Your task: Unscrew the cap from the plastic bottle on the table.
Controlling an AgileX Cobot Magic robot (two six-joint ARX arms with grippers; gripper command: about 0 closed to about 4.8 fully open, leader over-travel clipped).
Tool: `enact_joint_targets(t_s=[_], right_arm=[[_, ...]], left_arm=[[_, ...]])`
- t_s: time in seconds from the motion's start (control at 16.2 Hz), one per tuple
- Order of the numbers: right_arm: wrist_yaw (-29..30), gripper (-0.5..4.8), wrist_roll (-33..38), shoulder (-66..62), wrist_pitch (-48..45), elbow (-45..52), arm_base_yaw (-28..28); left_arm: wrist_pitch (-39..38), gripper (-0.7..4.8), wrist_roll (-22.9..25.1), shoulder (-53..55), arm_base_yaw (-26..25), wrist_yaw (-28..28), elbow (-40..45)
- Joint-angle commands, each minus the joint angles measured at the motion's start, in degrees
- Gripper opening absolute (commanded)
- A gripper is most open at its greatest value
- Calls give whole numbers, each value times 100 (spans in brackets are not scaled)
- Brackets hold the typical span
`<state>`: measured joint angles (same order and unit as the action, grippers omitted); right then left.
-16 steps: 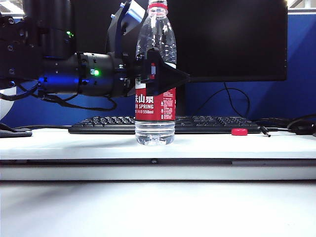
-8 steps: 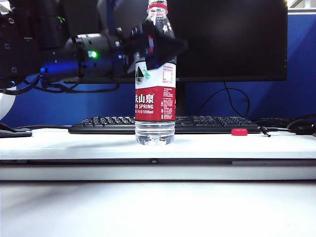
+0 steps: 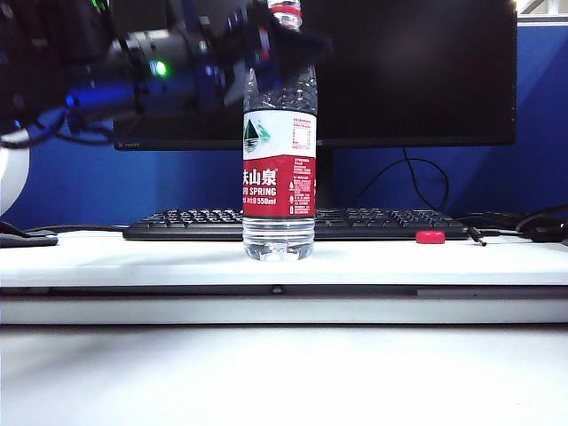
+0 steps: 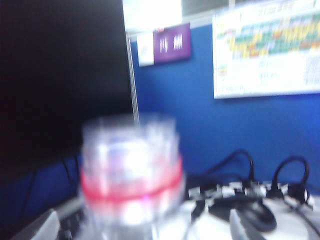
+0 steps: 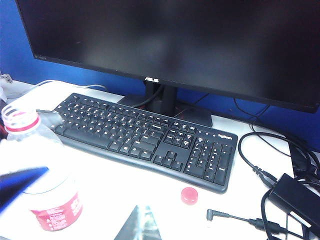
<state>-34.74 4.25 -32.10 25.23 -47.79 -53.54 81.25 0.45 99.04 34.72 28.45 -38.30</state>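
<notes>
- The plastic bottle stands upright on the white worktop, uncapped, in front of a black keyboard.
- The red cap lies well to its right.
- The left pincer, spread wide, is level with the bottle's shoulder.

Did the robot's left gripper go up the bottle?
Yes. The left gripper climbed from the red label to near the plastic bottle's neck.

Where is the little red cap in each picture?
Exterior view: the cap lies on the table, right of the plastic bottle, just before the keyboard.
Left wrist view: not visible.
Right wrist view: the cap lies by the keyboard's front edge.
Shared landmark: the keyboard.
</notes>
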Motion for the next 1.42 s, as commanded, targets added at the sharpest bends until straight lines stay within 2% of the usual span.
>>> enact_joint_targets(t_s=[0.06, 0.86, 1.23, 1.3, 1.36, 1.42], right_arm=[[-2, -4, 24, 4, -55, -20, -4], [39, -4, 33, 7, -109, -20, -9], [37, -4, 48, 11, -192, -24, -9], [35, -4, 46, 24, -197, -31, -7], [35, -4, 46, 74, -243, -31, -7], [35, -4, 46, 138, -284, -31, -7]], left_arm=[[181, 479, -9, -203, 0, 24, -20], [157, 479, -114, -820, 0, 133, -216], [33, 479, -140, -1600, -153, 118, -313], [-256, 428, -136, -1818, -210, 251, -306], [-575, 10, -144, -2149, -350, 581, -306], [-605, 13, -254, -2404, -407, 590, -306]])
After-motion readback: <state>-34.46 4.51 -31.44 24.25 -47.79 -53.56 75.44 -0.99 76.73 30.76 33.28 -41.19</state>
